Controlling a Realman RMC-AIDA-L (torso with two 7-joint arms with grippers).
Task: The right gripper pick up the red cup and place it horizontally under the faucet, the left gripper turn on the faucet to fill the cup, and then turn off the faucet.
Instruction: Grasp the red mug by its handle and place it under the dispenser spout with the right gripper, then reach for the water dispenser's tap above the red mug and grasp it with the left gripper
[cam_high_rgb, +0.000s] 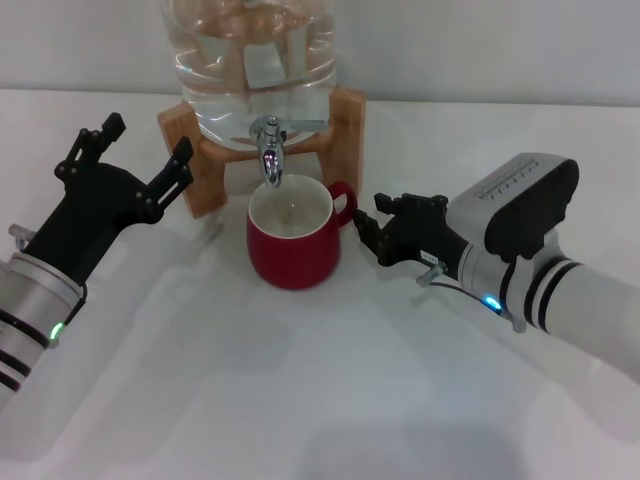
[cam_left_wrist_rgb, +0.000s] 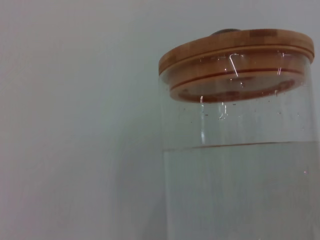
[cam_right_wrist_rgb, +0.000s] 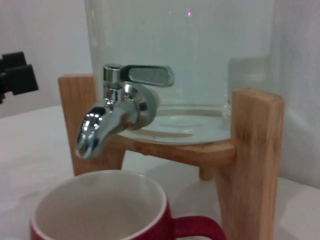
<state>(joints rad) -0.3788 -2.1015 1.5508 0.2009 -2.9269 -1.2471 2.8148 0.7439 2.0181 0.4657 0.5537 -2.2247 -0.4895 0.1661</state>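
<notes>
Standing upright under faucet: red cup; right gripper beside handle.

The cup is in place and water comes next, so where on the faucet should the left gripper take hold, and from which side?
Probably the short lever atop the faucet. It sticks out flat toward the robot's right, so it suits a pinch across it. The left gripper is open on the robot's left and could come in over the red cup.
</notes>
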